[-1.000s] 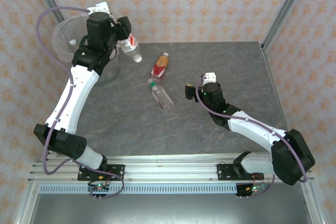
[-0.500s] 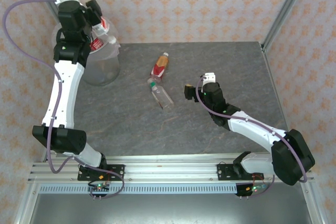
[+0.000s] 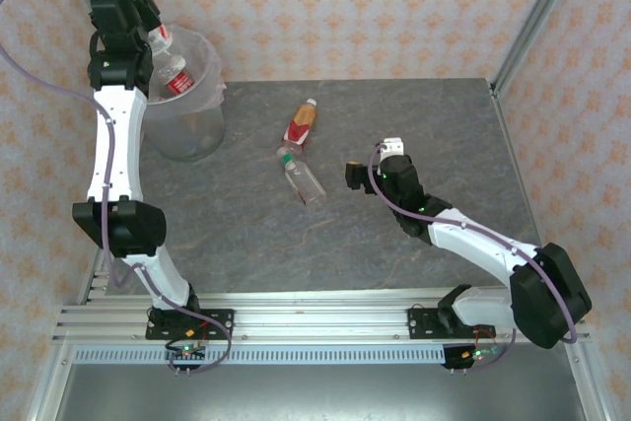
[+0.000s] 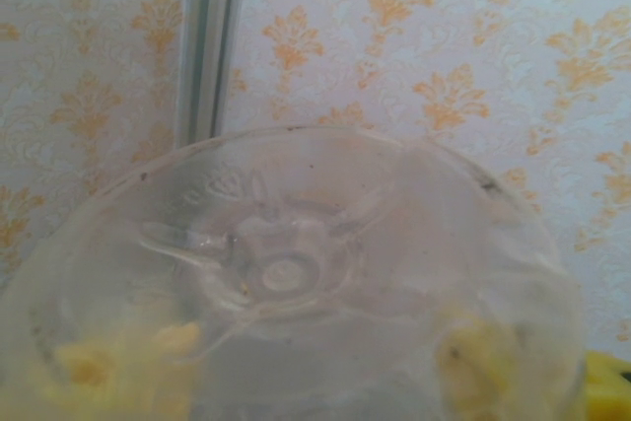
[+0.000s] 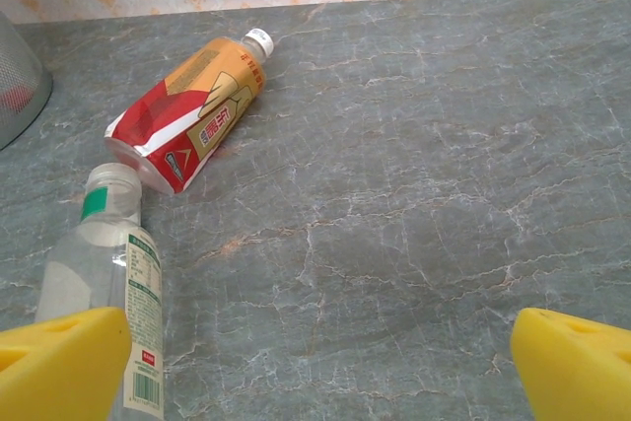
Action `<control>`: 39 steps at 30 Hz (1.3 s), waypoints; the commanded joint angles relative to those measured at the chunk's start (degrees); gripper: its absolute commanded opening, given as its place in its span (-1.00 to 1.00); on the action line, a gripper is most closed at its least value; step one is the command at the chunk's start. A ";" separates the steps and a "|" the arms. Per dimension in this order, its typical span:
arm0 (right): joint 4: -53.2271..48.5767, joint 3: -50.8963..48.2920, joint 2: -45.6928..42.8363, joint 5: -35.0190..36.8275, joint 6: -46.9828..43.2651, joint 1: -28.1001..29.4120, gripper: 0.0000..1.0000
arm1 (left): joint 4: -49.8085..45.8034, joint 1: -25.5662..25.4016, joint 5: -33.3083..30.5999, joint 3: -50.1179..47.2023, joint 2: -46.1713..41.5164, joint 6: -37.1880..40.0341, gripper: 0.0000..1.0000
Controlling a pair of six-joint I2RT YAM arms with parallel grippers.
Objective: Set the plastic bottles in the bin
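My left gripper is raised at the far left, shut on a clear bottle with a red label that hangs tilted over the bin's open mouth. In the left wrist view the bottle's clear base is pressed close, with the yellow pads showing through it. Two bottles lie mid-table: an orange-and-red labelled one and a clear one with a green neck band. My right gripper stands open just right of them, with bare table between its fingers.
Grey marble tabletop with patterned walls behind and at both sides. The bin's edge appears at the left of the right wrist view. Metal frame posts stand at the back corners. The table's right half is bare.
The left arm swung up and to the left, carrying the red-labelled bottle from beside the bin to over its mouth. The right arm and the two lying bottles have not moved.
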 commanded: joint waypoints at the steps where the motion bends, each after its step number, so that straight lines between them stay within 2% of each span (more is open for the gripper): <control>1: -1.33 1.90 -0.84 -0.85 1.38 0.07 0.98 | -3.81 0.59 -1.68 3.29 2.19 0.03 0.26; 10: -2.83 2.48 -0.80 -0.99 1.45 0.04 0.98 | -10.96 1.39 2.51 5.04 11.22 -6.97 0.33; 12: -3.50 2.78 -0.88 -1.33 1.19 0.05 0.98 | -12.49 1.38 6.16 6.42 13.29 -7.87 0.44; 15: -3.96 2.61 -1.14 -0.68 1.40 0.09 0.98 | -17.98 1.53 12.90 11.94 17.70 -9.54 0.78; 17: -4.13 2.29 -1.54 0.13 1.84 0.08 0.98 | -23.39 1.89 15.62 17.68 20.75 -10.66 0.90; 19: -4.08 1.92 -1.85 0.11 1.83 0.06 0.98 | -26.12 2.10 15.60 20.77 21.59 -11.68 0.95; 24: -4.02 1.38 -1.95 0.06 1.23 0.07 0.98 | -25.09 2.27 14.79 18.83 18.30 -12.89 1.00; 32: -0.25 0.06 -1.74 0.91 2.43 0.00 0.98 | -20.07 2.27 16.74 10.44 10.88 -16.21 1.00; 36: 0.91 -0.46 -1.68 -1.06 2.55 0.09 0.98 | -16.01 2.11 19.24 4.17 6.31 -19.19 1.00; 39: 1.92 -0.89 -1.48 -3.29 2.70 0.07 0.98 | -11.68 1.80 18.57 -3.05 -0.08 -21.84 1.00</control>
